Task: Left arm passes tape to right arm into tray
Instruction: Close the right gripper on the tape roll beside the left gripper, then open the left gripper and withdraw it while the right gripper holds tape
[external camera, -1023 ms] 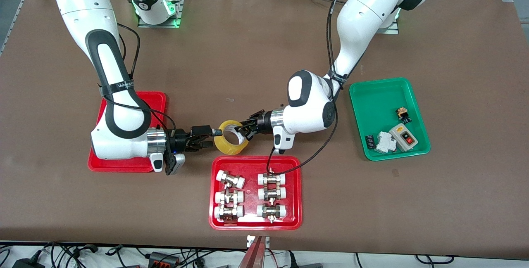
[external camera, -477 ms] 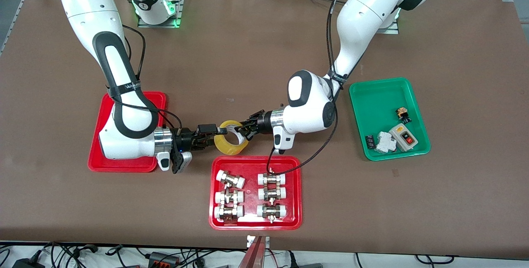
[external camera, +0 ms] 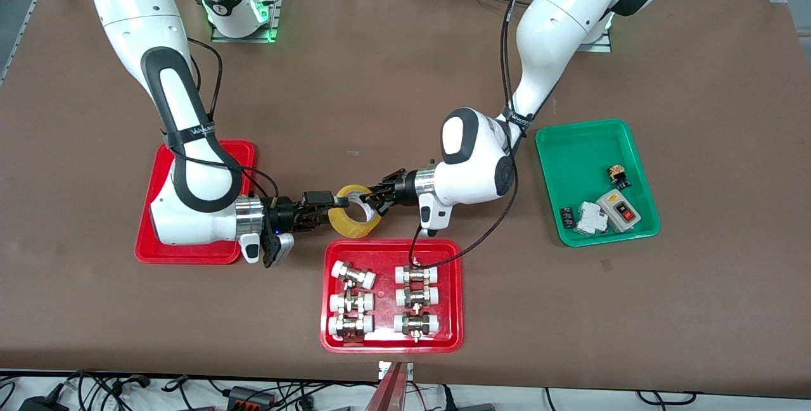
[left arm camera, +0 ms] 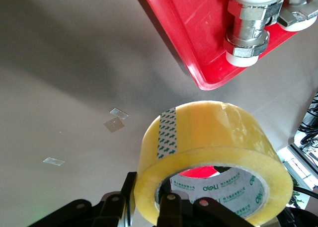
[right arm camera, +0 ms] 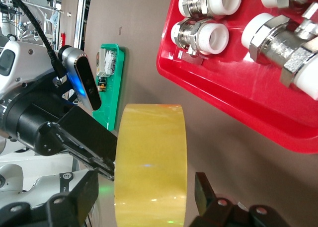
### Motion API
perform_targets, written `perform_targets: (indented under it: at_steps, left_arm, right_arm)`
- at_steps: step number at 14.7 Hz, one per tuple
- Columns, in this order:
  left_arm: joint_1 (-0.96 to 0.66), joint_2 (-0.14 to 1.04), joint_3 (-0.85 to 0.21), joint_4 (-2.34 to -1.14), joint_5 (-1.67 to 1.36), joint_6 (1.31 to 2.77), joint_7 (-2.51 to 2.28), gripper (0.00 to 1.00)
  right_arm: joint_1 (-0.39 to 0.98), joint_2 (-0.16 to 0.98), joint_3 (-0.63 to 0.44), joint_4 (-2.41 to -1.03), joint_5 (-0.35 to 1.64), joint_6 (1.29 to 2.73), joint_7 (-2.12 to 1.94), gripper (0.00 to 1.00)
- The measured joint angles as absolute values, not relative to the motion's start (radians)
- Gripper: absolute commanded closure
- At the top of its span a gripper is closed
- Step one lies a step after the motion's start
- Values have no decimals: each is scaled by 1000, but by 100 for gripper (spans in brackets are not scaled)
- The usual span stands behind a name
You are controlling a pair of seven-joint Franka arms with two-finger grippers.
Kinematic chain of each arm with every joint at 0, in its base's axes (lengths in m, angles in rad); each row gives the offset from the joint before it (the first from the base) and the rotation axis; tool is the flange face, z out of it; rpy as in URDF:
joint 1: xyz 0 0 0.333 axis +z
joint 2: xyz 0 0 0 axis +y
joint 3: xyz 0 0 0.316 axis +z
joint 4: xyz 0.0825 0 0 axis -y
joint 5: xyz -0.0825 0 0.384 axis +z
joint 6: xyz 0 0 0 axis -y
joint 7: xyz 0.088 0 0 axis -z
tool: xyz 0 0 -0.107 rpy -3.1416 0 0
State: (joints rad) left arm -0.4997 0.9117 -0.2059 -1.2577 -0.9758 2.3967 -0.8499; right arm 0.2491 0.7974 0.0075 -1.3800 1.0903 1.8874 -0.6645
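The yellowish tape [external camera: 356, 212] is held in the air above the table, between the plain red tray [external camera: 147, 243] and the fittings tray. My left gripper [external camera: 371, 201] is shut on the ring's wall, with one finger inside the core and one outside, as the left wrist view [left arm camera: 149, 207] shows on the tape [left arm camera: 218, 132]. My right gripper [external camera: 330, 208] is open, reaching from over the plain red tray. In the right wrist view its gripper [right arm camera: 144, 197] straddles the tape's width [right arm camera: 151, 157] with a gap on each side.
A red tray with several white-capped metal fittings [external camera: 388, 247] lies just nearer the front camera than the tape. A green tray [external camera: 583, 151] with a few small electrical parts sits toward the left arm's end. The right arm's elbow hangs over the plain red tray.
The right arm moved toward the tape and brought its open fingers around the roll, then stopped. The left arm and the tape have stayed still.
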Motion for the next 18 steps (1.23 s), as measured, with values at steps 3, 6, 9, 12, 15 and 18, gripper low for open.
perform_targets:
  at_steps: [3,6,9,12,15,18]
  left_arm:
    - [-500,912,-206,-1258,-976,2397,-850,97]
    - [-500,912,-206,-1257,-976,2397,-850,96]
    - [-500,912,-206,-1256,-976,2397,-850,96]
    - [-500,912,-206,-1256,-976,2397,-850,90]
    - [-497,912,-206,-1254,-976,2397,-847,0]
    - [-484,911,-198,-1241,-966,2398,-764,0]
  right_arm:
    - [249,797,6,-1380,1089,1887,-674,54]
    - [249,798,3,-1380,1086,1889,-674,70]
    - [249,798,3,-1380,1086,1889,-674,80]
    - [249,798,3,-1380,1086,1889,-674,82]
    - [250,798,3,-1379,1087,1891,-674,83]
    - [251,799,2,-1379,1084,1891,-674,83]
